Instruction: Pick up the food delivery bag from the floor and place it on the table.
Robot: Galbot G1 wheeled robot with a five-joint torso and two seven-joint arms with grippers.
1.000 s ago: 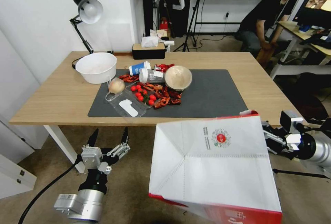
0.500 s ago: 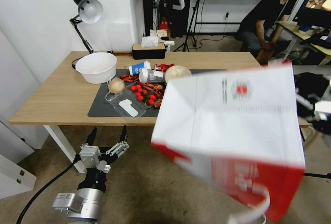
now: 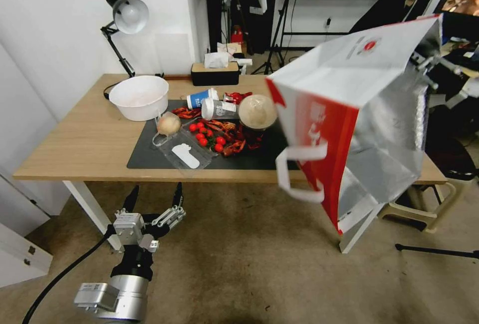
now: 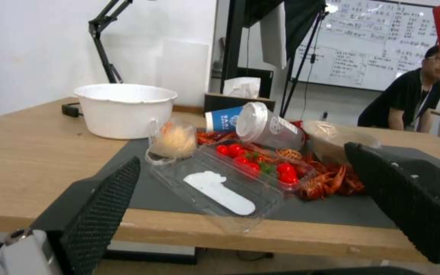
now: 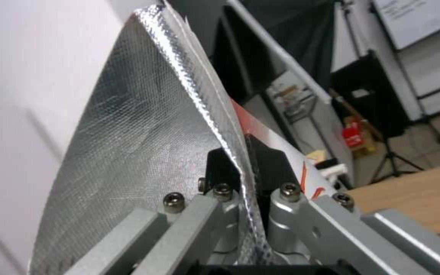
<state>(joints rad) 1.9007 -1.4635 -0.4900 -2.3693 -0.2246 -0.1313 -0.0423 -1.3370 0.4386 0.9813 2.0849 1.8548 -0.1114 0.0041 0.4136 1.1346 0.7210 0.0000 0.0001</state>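
The food delivery bag hangs tilted in the air over the right end of the table, well clear of the floor. Its white face points up, its red side faces me, and its foil-lined mouth opens down to the right. My right gripper holds it at the upper rim. The right wrist view shows that gripper shut on the bag's foil edge. My left gripper stays low in front of the table, open with nothing in it; in its own view, its black fingers stand wide apart.
A dark mat on the table beside a white bowl carries tipped cups, a tan bowl, crayfish, tomatoes and a clear tray. A desk lamp and tissue box stand behind. A stool sits under the table's right end.
The right arm has swung the bag up from below the table's front edge to above its right end, turning its open mouth into view. The left arm has hardly moved.
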